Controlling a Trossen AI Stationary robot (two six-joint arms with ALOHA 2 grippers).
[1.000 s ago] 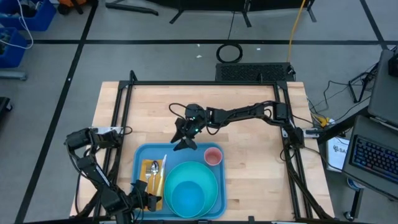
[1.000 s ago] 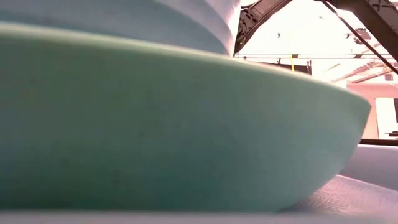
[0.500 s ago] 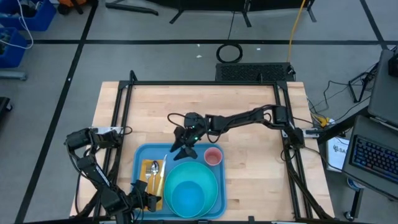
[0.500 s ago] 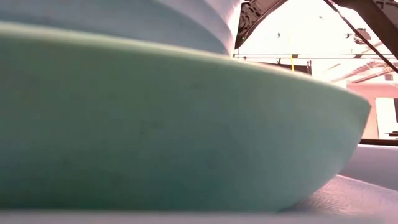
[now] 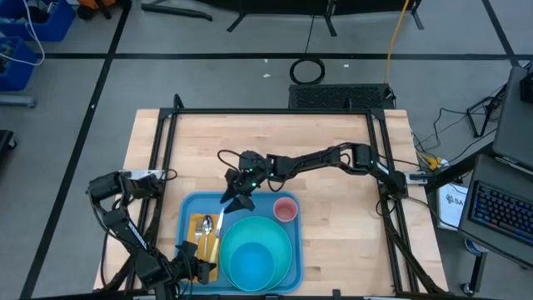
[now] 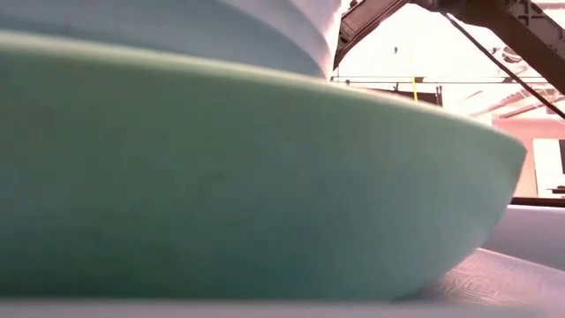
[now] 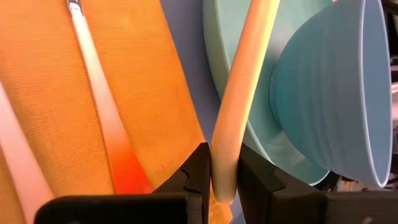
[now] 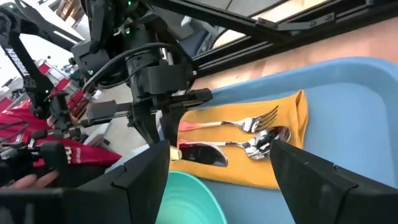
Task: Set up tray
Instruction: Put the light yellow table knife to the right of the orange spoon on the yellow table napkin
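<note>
Right fingers (image 5: 236,197) wide — above tray (image 5: 190,208)

A light wooden table (image 5: 333,200) is framed by a black metal frame (image 5: 166,158). The blue tray (image 5: 190,208) is set flat on its near middle part.

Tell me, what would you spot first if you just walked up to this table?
Probably the big blue tray at the table's near edge, holding a turquoise bowl on a plate, a small pink cup, and cutlery on an orange napkin. The right end effector hangs open over the tray's far edge.
</note>
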